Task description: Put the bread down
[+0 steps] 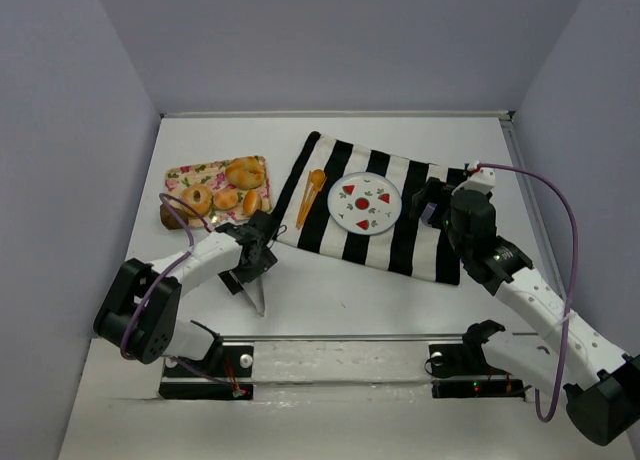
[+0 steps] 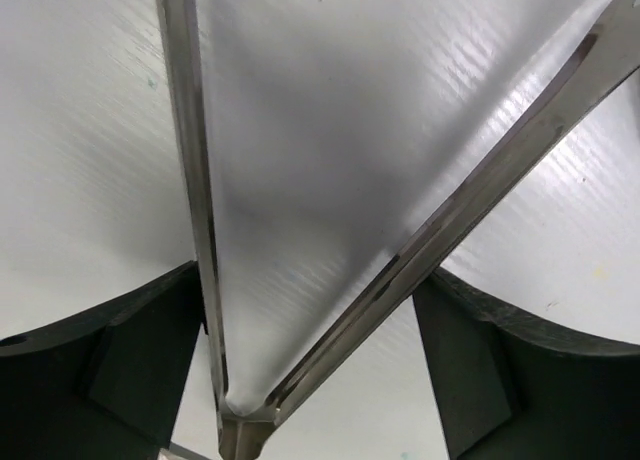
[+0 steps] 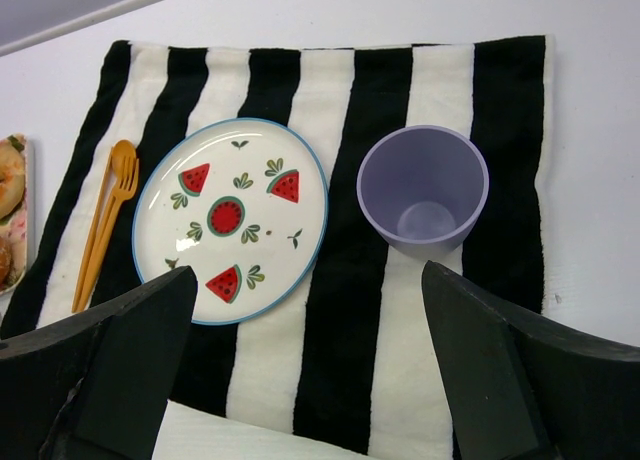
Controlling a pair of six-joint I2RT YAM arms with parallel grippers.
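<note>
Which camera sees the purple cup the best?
The right wrist camera. It looks down into the purple cup, standing whole and empty on the striped cloth beside the plate. In the top view the right arm mostly hides it. The left wrist view shows only tongs and table.

The cup (image 1: 428, 216) barely peeks out from above, with the right arm (image 1: 470, 225) covering most of it. There's a brown lump (image 1: 170, 218) at the tray's (image 1: 180, 172) near corner, too small to name. On the left wrist view the tongs (image 2: 195, 180) run off the top edge, tips unseen. On the right wrist view the bread (image 3: 8, 180) is sliced by the left edge, and the cloth's (image 3: 350, 360) near corners vanish behind the right jaws.
</note>
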